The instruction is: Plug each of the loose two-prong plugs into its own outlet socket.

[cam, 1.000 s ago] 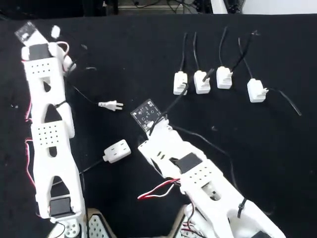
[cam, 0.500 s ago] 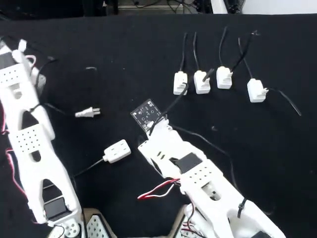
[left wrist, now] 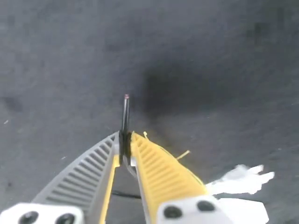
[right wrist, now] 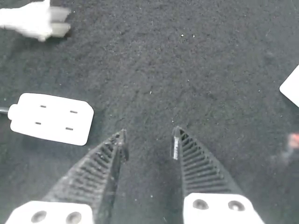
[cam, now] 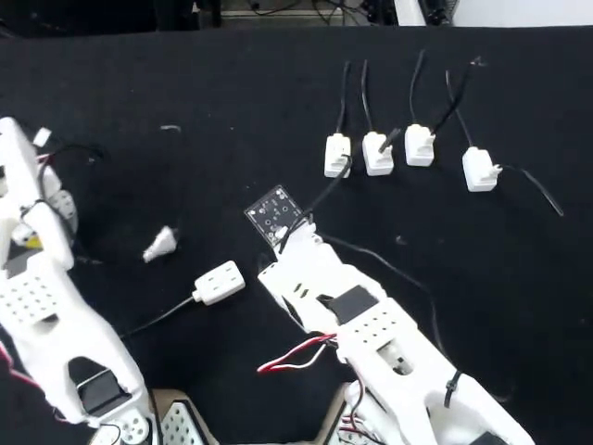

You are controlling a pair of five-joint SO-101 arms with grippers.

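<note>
The loose two-prong plug (cam: 159,244) is sitting at the near left of the black table (cam: 232,102). Its outline is blurred, so it cannot be told whether it is resting on the surface or hanging just above it. Its black cord (left wrist: 125,112) is running left into the left gripper (left wrist: 124,140), whose fingers are pinching the cord between their tips. The white outlet socket (cam: 220,282) is lying just near and right of the plug, apart from it, with its own cord trailing toward the near edge. The right gripper (right wrist: 148,135) is hovering over bare table to the right of the socket, its fingers spread with nothing between them. The right arm (cam: 371,343) is occupying the near centre. Four white corded units (cam: 378,153) are sitting in a row at the far right, well apart from the plug.
</note>
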